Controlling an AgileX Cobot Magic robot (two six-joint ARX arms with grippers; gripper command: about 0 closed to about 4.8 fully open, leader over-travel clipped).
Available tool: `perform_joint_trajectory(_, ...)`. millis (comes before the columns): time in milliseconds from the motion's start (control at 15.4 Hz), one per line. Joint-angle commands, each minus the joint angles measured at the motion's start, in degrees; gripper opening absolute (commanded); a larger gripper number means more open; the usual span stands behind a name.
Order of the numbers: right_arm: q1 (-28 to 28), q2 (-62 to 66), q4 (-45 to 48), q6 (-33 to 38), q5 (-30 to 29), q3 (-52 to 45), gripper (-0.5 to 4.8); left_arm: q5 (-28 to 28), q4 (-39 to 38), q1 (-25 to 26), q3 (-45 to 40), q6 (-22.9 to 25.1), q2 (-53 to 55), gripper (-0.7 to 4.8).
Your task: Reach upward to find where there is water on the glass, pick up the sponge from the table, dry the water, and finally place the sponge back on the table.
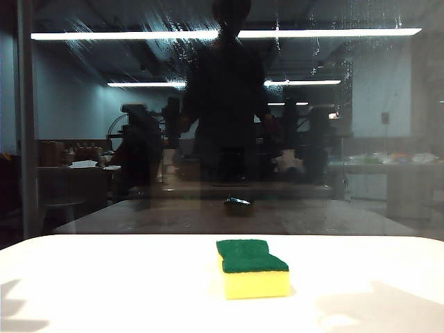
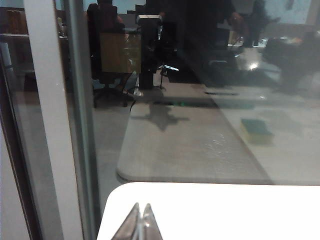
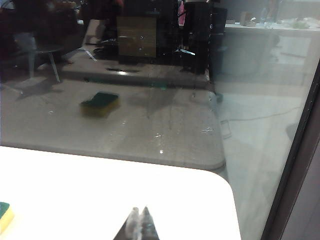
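The sponge (image 1: 252, 267), yellow foam with a green top, lies flat on the white table (image 1: 104, 291) near its middle. Behind the table stands the dark glass (image 1: 291, 139), with whitish streaks of water (image 1: 173, 41) across its upper part. Neither gripper shows in the exterior view. In the left wrist view my left gripper (image 2: 141, 206) hangs over the table's corner (image 2: 225, 210), shut and empty. My right gripper (image 3: 139, 209) is also shut and empty above the opposite corner (image 3: 75, 185); one end of the sponge (image 3: 4, 216) shows at that frame's edge, apart from the fingertips.
A grey vertical frame bar (image 1: 26, 125) stands at the left of the pane and close to the left gripper (image 2: 50, 130). A dark frame (image 3: 300, 170) borders the glass by the right gripper. The pane mirrors strip lights, a dark figure and the sponge (image 3: 100, 103).
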Motion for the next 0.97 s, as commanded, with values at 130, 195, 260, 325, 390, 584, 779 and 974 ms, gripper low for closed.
perform_joint_trajectory(130, -0.04, -0.02, 0.76, -0.13, 0.28, -0.24, -0.06, 0.81, 1.03, 0.02, 0.24, -1.27, 0.04, -0.06)
perform_joint_trajectory(195, -0.04, -0.02, 0.76, -0.13, 0.28, -0.24, -0.05, 2.01, 1.03, 0.02, 0.24, -3.5, 0.04, -0.06)
perform_joint_trajectory(260, -0.04, -0.02, 0.76, -0.13, 0.28, -0.24, -0.06, 3.15, 1.01, 0.02, 0.24, -5.07, 0.04, -0.06)
perform_joint_trajectory(325, -0.04, -0.02, 0.76, -0.13, 0.28, -0.24, -0.06, 3.13, 1.01, 0.02, 0.24, -4.94, 0.04, -0.06)
perform_joint_trajectory(390, -0.04, -0.02, 0.76, -0.13, 0.28, -0.24, -0.05, 3.1, 0.98, 0.02, 0.22, -4.94, 0.04, -0.05)
perform_joint_trajectory(584, -0.04, -0.02, 0.76, -0.13, 0.28, -0.24, -0.05, 3.08, 0.96, 0.02, 0.22, -4.94, 0.04, -0.06)
perform_joint_trajectory(779, -0.04, -0.02, 0.76, -0.13, 0.28, -0.24, -0.05, 3.1, 0.85, 0.02, 0.22, -4.94, 0.04, -0.06)
perform_joint_trajectory(974, -0.04, -0.02, 0.9, -0.13, 0.31, -0.24, -0.06, 3.08, 0.87, 0.02, 0.22, -4.92, 0.04, -0.06)
